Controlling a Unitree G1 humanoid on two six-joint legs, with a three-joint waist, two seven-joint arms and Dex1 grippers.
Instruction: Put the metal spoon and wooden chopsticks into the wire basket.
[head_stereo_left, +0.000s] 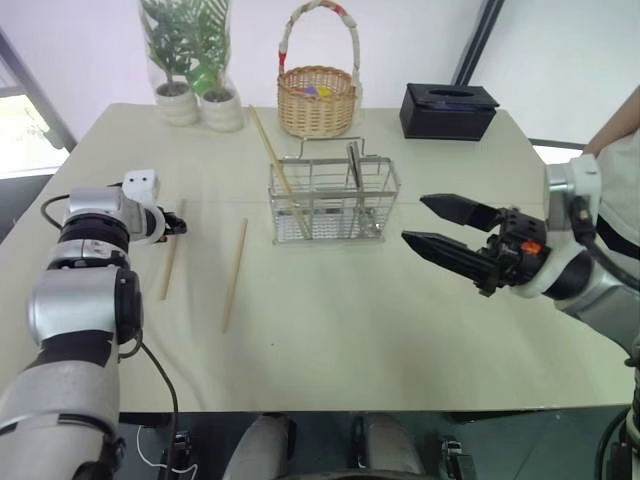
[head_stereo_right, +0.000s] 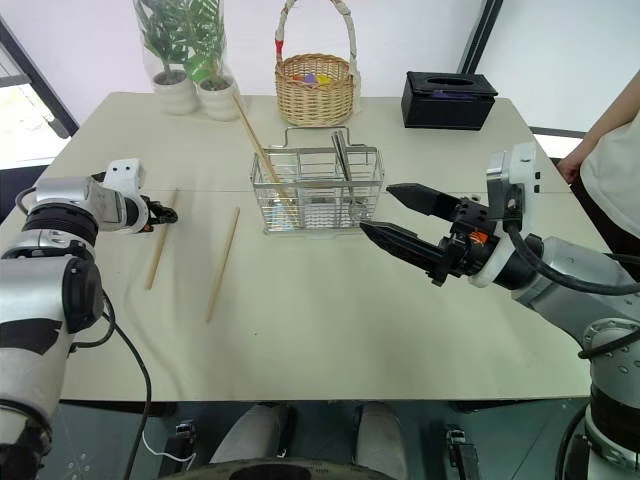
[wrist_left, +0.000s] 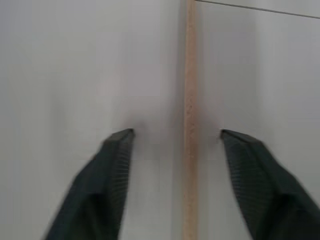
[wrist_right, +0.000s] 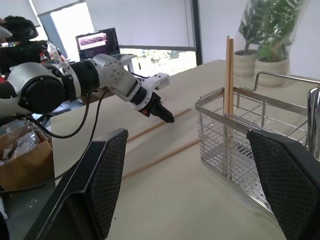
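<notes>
The left gripper is low over the desk near its left edge. Its two black fingers are apart, with one wooden chopstick lying on the desk between them. The fingers do not squeeze the stick; there is a gap on each side. So it is open and holds nothing.

The right gripper hangs in the air over the right side of the desk, pointing toward the wire basket. Its fingers are spread wide and it holds nothing.

The wire basket stands in the middle of the desk, a bit toward the back edge. Two chopsticks lean inside it at its left end. The metal spoon stands in its right part. Two more chopsticks lie flat on the desk to the left of the basket: the one at the left gripper and a second one beside it, closer to the basket.

The front right of the desk is bare, with lots of room.

Along the back edge are two potted plants, a round wicker basket and a black tissue box. A person stands at the right edge.
</notes>
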